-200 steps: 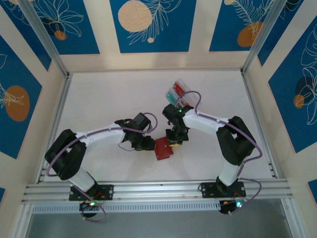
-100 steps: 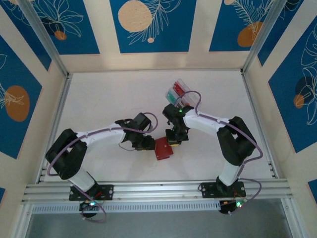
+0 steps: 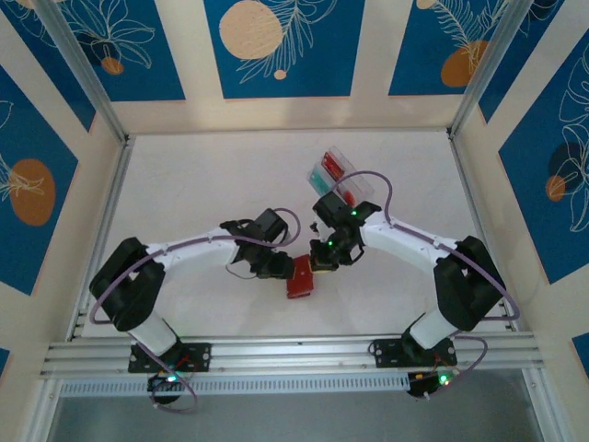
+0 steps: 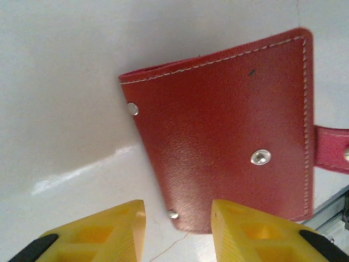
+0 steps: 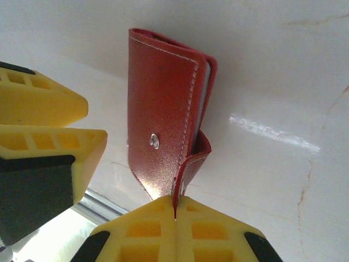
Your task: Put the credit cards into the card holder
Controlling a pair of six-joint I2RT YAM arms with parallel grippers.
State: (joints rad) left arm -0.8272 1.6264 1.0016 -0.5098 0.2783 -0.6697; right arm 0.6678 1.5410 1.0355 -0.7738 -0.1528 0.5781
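The card holder, a closed red wallet, lies on the white table between my two grippers. Its stitched cover and snap stud face the left wrist camera. My right gripper is shut on the wallet's closing tab, pinching the tab's end between its pads; from above it sits at the wallet's far right corner. My left gripper is open, its yellow fingers either side of the wallet's near corner; from above it is just left of the wallet. Red and teal credit cards sit behind.
The cards rest in a clear plastic box behind the right arm. An aluminium rail runs along the near table edge, close below the wallet. Frame posts and patterned walls bound the table's sides and back.
The right gripper has closed onto the wallet's tab, and the right arm's elbow has swung out to the right. The left gripper has edged closer to the wallet.
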